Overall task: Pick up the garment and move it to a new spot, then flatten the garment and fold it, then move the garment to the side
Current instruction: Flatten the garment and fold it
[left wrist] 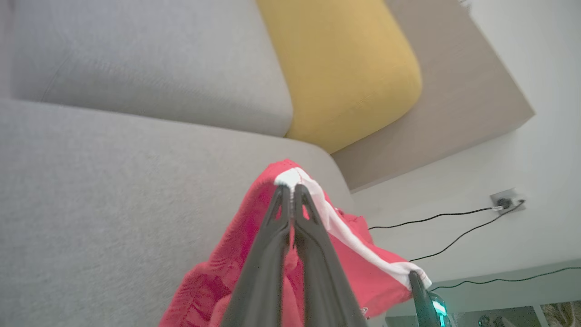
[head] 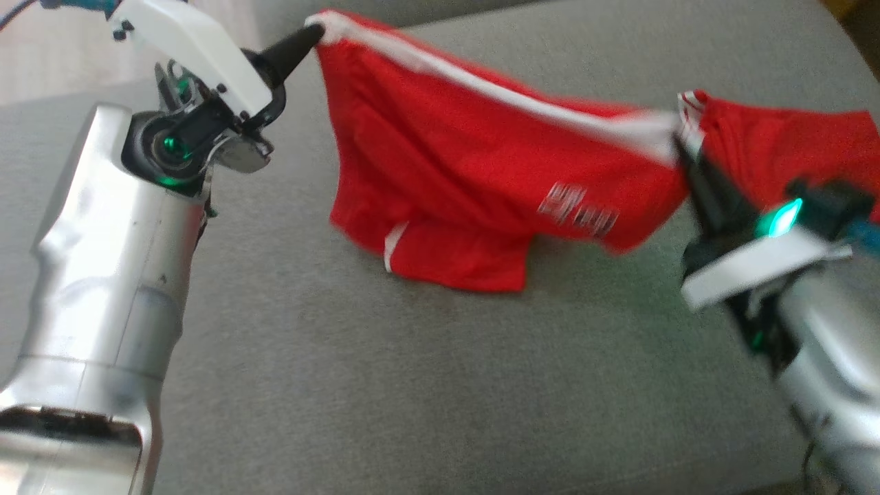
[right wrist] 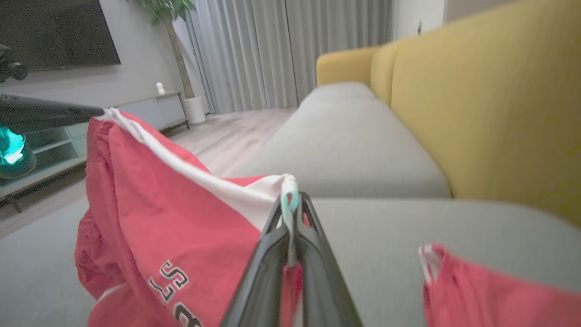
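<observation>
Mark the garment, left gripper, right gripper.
garment point(head: 467, 165), head view, middle of the red panel.
left gripper point(left wrist: 291, 190), left wrist view, between its fingertips on white trim.
right gripper point(right wrist: 292, 202), right wrist view, between its fingertips on white trim.

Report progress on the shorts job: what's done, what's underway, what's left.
Done: the red shorts are picked up, with the left gripper and right gripper each shut on their white-trimmed top edge. Underway: they hang stretched between both grippers above the grey sofa seat, lower hem sagging toward it. Left: lay them down at the new spot, flatten, fold, move aside.
</observation>
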Motion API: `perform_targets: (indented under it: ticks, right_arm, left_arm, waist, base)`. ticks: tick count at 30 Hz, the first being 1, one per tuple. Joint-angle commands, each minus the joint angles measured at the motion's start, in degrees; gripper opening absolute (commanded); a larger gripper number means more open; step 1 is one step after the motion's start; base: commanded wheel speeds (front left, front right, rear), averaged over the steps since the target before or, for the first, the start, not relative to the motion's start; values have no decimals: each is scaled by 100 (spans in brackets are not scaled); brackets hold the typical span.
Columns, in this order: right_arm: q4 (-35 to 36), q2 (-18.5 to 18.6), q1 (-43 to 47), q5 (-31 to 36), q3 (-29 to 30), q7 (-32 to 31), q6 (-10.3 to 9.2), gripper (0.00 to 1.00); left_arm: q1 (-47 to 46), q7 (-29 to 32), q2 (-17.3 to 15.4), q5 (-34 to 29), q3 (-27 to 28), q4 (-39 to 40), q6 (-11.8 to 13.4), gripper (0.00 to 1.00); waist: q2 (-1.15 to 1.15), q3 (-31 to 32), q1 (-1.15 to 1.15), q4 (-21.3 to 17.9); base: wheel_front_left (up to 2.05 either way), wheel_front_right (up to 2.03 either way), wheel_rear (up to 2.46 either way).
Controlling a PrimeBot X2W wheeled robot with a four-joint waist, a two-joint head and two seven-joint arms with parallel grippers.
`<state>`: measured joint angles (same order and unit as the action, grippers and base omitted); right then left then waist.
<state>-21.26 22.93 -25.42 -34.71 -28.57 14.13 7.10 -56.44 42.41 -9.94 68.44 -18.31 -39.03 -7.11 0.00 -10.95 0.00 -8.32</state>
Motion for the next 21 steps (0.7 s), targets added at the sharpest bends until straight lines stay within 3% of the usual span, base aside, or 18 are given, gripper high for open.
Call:
perform_targets:
  ticks: [1,11,21]
  right_arm:
    - [222,190,-353,8,-4,-24,39,0]
    - [373,754,-1883,130,-248,-280,39,0]
    - [717,1177,-1964,-333,-285,-552,39,0]
  left_arm:
    - [-79,-114,-277,126,132,487,-34,0]
    - [401,-981,-854,547,-44,2118,-36,0]
    - [876,-1237,-1306,956,-247,3032,-37,0]
  waist:
    - [0,295,0,234]
    - [0,990,0,685]
    - [0,1371,0,1010]
  base:
    - [0,0,0]
    - [0,0,0]
    - [0,0,0]
